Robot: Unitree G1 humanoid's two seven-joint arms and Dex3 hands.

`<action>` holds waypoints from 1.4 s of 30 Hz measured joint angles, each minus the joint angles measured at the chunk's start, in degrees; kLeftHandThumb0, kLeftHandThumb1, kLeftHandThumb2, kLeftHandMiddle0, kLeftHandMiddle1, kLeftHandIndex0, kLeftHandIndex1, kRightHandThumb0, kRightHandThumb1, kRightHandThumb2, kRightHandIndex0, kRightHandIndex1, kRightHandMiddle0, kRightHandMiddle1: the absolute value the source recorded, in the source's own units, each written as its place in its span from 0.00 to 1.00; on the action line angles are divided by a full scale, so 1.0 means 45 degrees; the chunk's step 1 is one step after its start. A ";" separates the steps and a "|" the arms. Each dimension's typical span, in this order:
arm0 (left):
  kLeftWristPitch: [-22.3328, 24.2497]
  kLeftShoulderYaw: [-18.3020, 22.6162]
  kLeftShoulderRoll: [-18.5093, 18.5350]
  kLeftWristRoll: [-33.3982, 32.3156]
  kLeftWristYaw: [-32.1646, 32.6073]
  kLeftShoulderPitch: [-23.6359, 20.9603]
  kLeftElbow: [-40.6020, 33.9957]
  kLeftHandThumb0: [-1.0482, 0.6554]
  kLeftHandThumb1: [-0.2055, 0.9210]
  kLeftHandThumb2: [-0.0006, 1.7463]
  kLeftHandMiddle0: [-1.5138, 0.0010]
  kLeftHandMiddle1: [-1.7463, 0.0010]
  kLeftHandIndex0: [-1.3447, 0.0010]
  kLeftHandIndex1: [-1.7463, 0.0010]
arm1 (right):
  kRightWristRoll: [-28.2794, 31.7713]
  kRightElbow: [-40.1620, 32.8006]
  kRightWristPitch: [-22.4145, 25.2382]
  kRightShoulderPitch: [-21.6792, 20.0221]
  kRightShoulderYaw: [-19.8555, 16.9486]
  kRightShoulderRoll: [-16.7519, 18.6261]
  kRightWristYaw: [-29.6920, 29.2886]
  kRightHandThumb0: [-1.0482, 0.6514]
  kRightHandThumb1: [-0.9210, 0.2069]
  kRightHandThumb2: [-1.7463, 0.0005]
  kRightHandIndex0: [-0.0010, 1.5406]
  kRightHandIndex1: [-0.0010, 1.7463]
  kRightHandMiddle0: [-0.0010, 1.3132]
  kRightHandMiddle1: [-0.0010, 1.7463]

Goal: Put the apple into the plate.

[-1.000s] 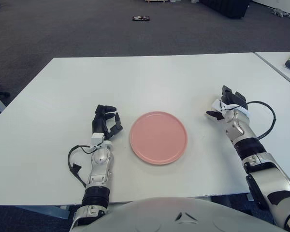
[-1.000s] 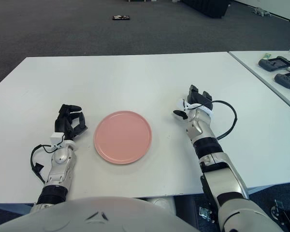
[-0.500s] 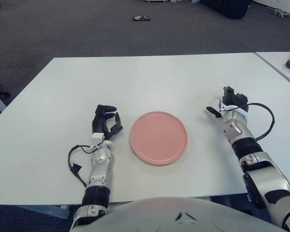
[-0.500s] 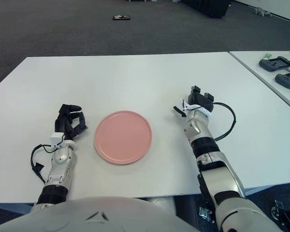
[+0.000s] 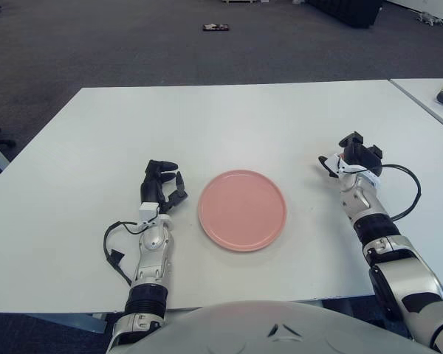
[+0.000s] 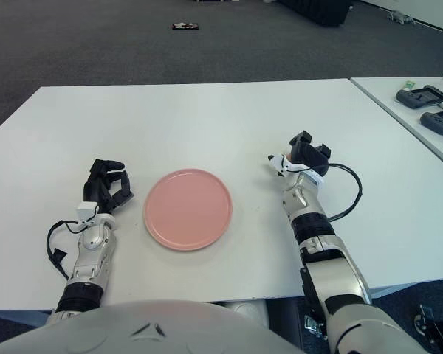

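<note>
A round pink plate (image 5: 242, 209) lies empty on the white table (image 5: 229, 125), in front of me at the middle. Only a bit of the apple shows, in my right hand. My left hand (image 5: 162, 184) rests on the table just left of the plate, fingers loosely bent and holding nothing. My right hand (image 5: 352, 156) is right of the plate, about a hand's width from its rim, raised a little off the table with its fingers closing around the apple.
A second white table (image 6: 428, 147) stands to the right across a narrow gap, with dark devices (image 6: 422, 96) on it. A small dark object (image 6: 184, 27) lies on the grey carpet far behind.
My right hand has turned at the wrist and drifted slightly right and away from the plate. The left hand and the plate have not moved.
</note>
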 measured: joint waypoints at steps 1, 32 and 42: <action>0.0001 0.0000 0.0005 0.0000 -0.0001 0.0001 -0.0002 0.37 0.62 0.63 0.56 0.00 0.65 0.00 | 0.0064 -0.0009 -0.0015 0.0017 -0.0068 0.0031 -0.0095 0.35 0.39 0.36 0.29 0.89 0.36 1.00; -0.0128 0.0011 0.0090 -0.0042 -0.0109 -0.0004 0.0075 0.36 0.59 0.66 0.55 0.00 0.63 0.00 | 0.0720 -0.2407 -0.0984 0.1644 -0.0890 0.0723 -0.2114 0.27 0.74 0.08 0.91 1.00 0.61 1.00; -0.0185 0.0009 0.0093 -0.0041 -0.0113 -0.0006 0.0085 0.36 0.59 0.65 0.55 0.00 0.63 0.00 | 0.0764 -0.3221 -0.0777 0.1849 -0.1037 0.0917 -0.2115 0.27 0.76 0.07 0.93 1.00 0.63 1.00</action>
